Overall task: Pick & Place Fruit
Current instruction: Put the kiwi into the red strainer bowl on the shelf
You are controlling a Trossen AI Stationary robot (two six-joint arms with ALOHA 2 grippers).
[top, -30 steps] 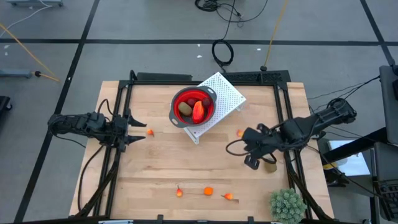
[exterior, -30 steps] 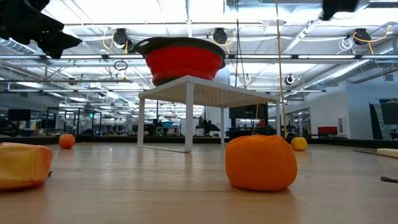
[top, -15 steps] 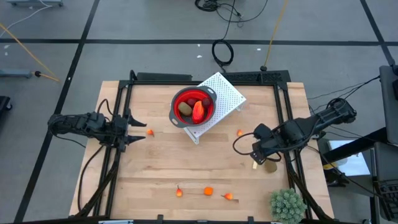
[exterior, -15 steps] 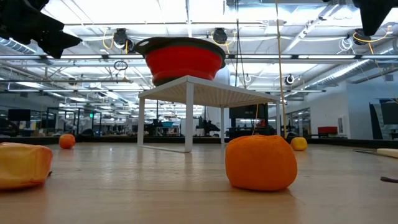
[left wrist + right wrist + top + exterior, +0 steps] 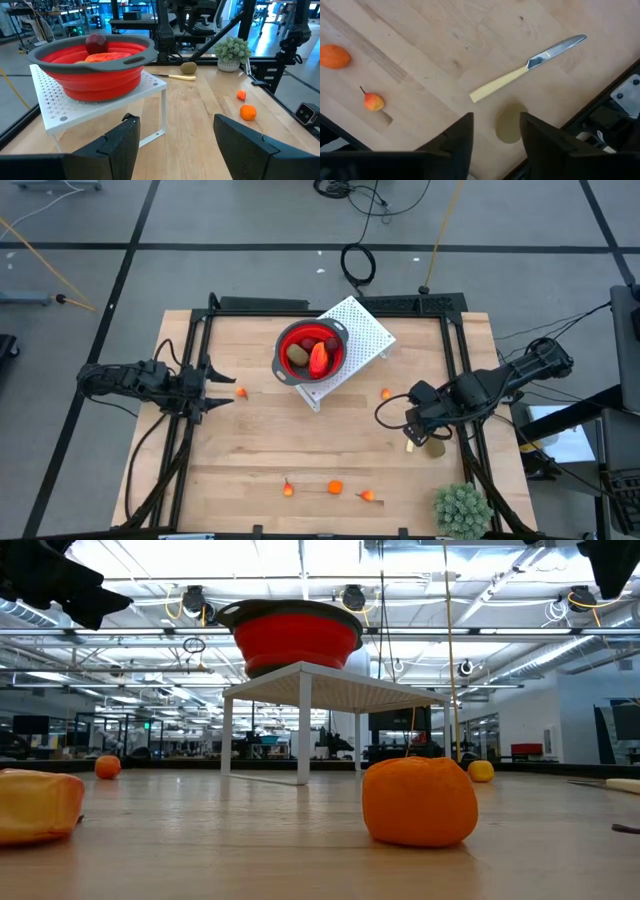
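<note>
Knife (image 5: 527, 65) lies beside the kiwi (image 5: 510, 123); right gripper (image 5: 495, 135), fingers parted and empty above it, might nudge either; left gripper (image 5: 172, 142) waits open.

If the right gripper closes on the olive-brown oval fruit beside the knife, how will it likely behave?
The olive-brown oval fruit is rounded with no flat side showing, so it may roll off if nudged off-centre. It looks small and probably light. The right gripper hangs open above it, and the pale-handled knife lies close, so a sideways push could bump it.

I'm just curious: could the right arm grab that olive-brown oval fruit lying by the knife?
Probably yes. The right gripper hangs well above the olive-brown fruit, open, with nothing between them; the knife lies beside it, clear of the fruit.
</note>
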